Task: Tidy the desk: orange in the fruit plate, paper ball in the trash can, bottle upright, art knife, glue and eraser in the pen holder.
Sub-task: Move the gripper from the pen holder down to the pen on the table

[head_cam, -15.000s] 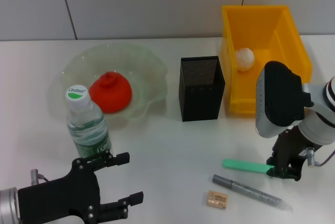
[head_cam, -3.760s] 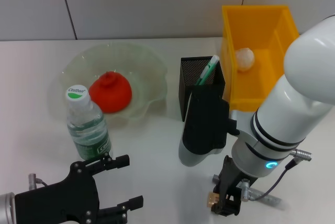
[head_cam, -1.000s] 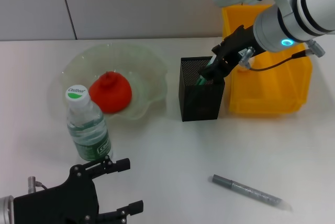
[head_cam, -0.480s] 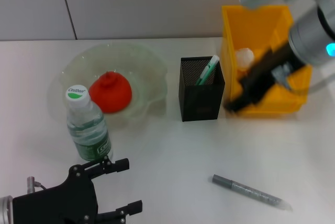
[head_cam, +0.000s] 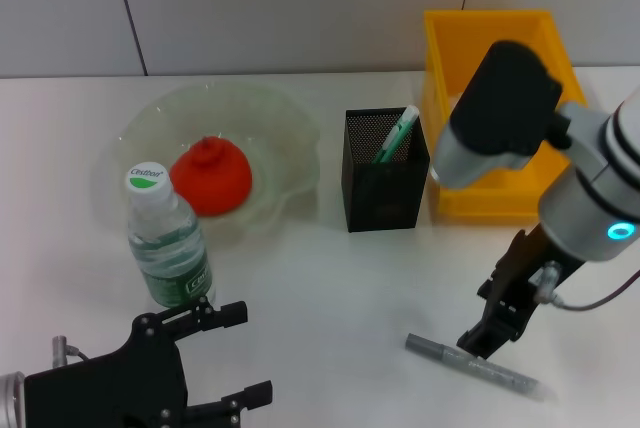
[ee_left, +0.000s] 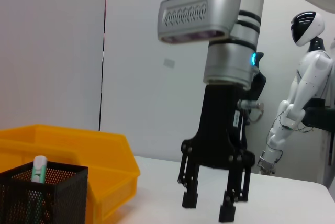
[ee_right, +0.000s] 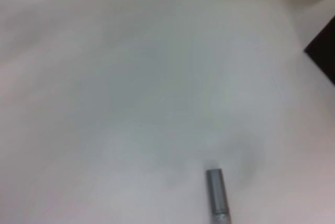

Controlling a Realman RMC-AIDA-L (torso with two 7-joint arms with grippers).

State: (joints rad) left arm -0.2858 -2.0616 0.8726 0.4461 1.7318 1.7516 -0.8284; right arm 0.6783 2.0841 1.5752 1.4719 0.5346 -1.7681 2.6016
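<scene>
Step in hand, by judgement: fetching the art knife [head_cam: 473, 365] for the pen holder [head_cam: 384, 170]. Best done by lowering the right gripper [head_cam: 490, 331] straight over the grey barrel, turning the wrist so the jaws cross the shaft rather than run along it, and closing near the middle so the long body does not tip when lifted. Worth keeping the tips just off the desk [head_cam: 320, 288] to avoid scraping, and lifting high enough to clear the holder's rim before dropping the knife in upright.

Right gripper hovering just above the knife's middle, fingers parted with nothing between them, the open fingers seen clearly from the left wrist view [ee_left: 212, 207]. Left gripper [head_cam: 232, 358] parked at the near left edge of the desk, fingers spread, close to the water bottle [head_cam: 166, 239].

Art knife: slim, grey, metallic-looking, lying flat on the desk at a slant, well apart from the pen holder; one blunt end seen in the right wrist view [ee_right: 217, 195]. Probably smooth and prone to roll or slip.

Elsewhere: green glue stick [head_cam: 396, 135] leaning in the mesh holder, orange [head_cam: 210, 176] in the glass fruit plate [head_cam: 270, 123], bottle upright, yellow trash bin [head_cam: 490, 48] behind.
</scene>
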